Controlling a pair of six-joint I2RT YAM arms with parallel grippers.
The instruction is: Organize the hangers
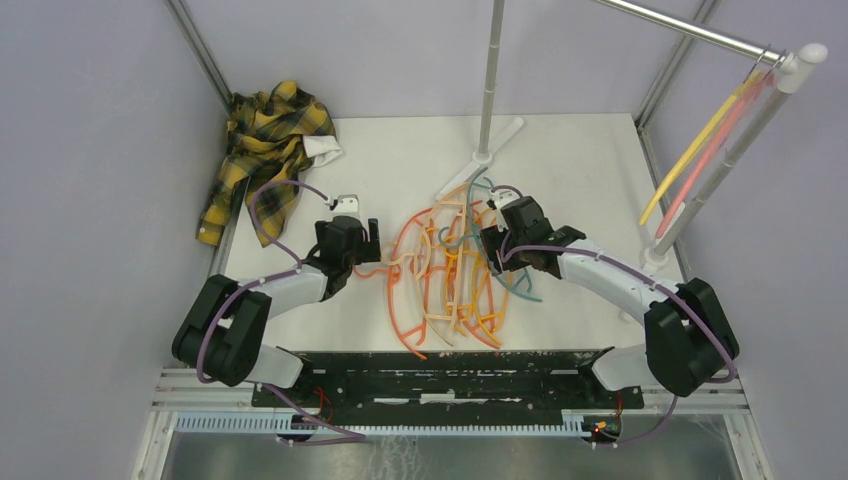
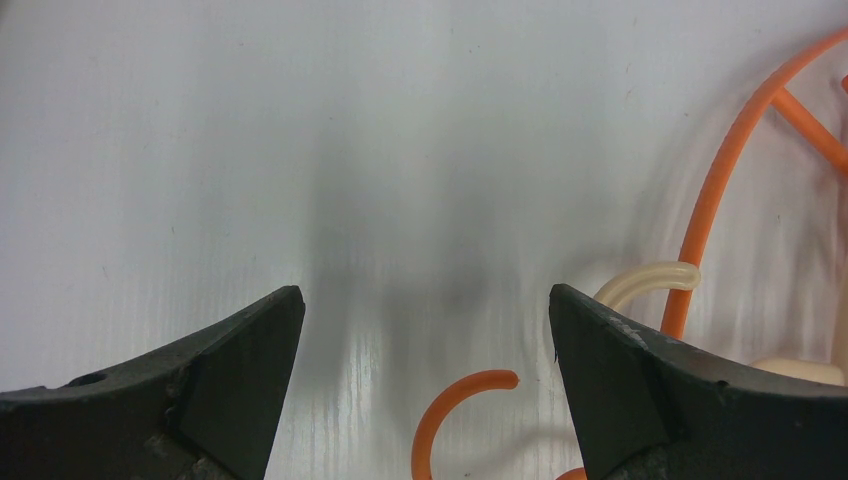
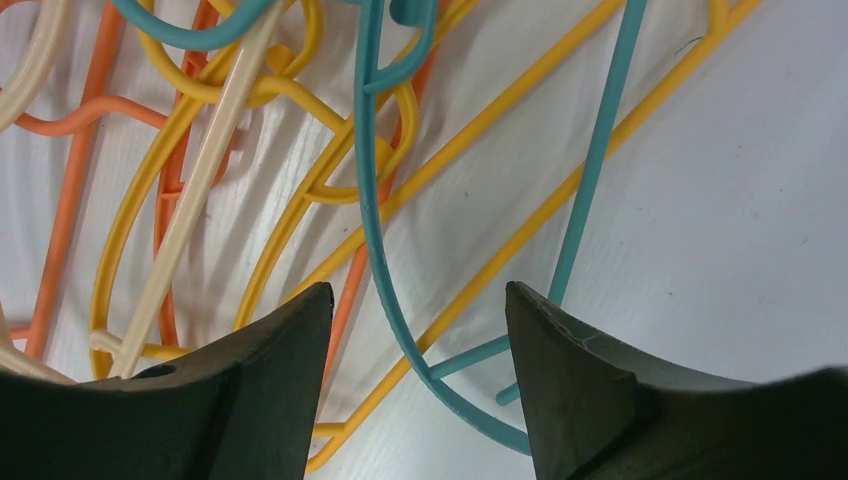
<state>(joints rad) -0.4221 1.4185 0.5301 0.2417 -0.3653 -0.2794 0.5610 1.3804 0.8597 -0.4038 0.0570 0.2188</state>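
Counted two tools: left tool [image 2: 425,320] and right tool [image 3: 418,320], both released, gripping nothing. Counted two hangers [image 1: 692,160], yellow and pink, hung on rail [image 1: 690,28]; roughly ten more in tangled pile [image 1: 445,270] on tabletop [image 1: 400,150] between tools. Noted thin curved outlines in orange, yellow, peach, teal.

No text, label, brand, number or sign can be read anywhere, neither on the hangers [image 1: 447,272] nor on the bench [image 1: 400,160] nor on the plaid shirt [image 1: 262,150] at its far-left corner.
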